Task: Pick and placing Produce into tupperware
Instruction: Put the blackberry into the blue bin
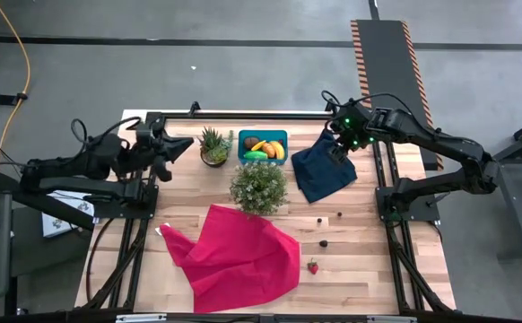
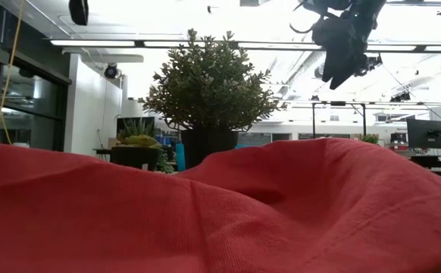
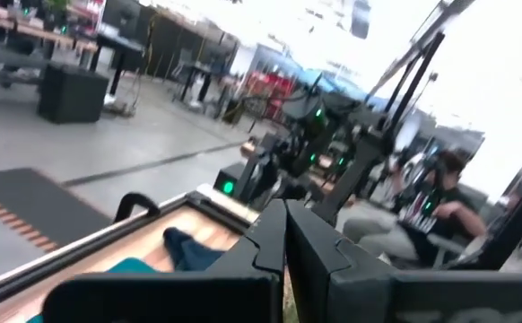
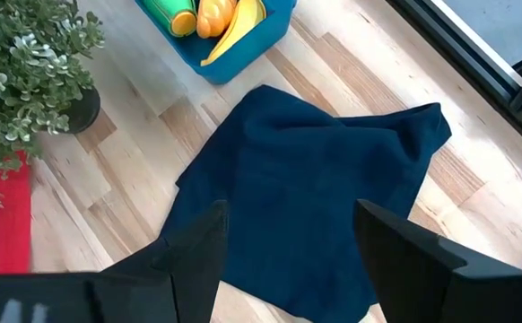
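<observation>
Strawberry point(image 1: 313, 266): we note it well apart from our right gripper point(image 1: 340, 151), spread empty over blue cloth point(image 1: 326, 167); left gripper point(image 1: 182, 144) clenched.

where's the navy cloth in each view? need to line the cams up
High: navy cloth right of the teal tub, under the right tool.
Low: not in it; the red cloth fills the foreground.
Left wrist: dark blue fold on the wood.
Right wrist: centre, beyond the open fingers.
Shared landmark: teal tub.
</observation>
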You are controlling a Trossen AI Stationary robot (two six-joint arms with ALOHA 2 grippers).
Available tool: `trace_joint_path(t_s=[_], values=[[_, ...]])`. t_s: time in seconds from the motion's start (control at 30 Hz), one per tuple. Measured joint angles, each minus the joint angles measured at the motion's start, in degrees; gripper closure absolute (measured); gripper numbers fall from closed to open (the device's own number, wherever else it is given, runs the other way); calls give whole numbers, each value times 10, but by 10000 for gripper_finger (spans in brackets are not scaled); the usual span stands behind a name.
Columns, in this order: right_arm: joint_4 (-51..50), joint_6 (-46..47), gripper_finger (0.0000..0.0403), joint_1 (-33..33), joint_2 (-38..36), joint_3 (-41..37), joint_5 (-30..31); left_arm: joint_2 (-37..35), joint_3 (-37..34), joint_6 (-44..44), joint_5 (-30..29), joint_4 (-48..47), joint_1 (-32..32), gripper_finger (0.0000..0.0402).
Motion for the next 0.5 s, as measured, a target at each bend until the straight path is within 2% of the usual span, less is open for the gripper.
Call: trace_joint_path(t_s=[0.17, 0.37, 0.5], values=[[0, 0, 171, 0, 0, 0, 0, -40, -47, 0, -9, 28, 0, 401], [0, 0, 171, 0, 0, 0, 0, -53, -104, -30, -9, 45, 0, 401], [1, 0, 171, 0, 0, 0, 0, -53, -143, -43, -10, 104, 0, 401]])
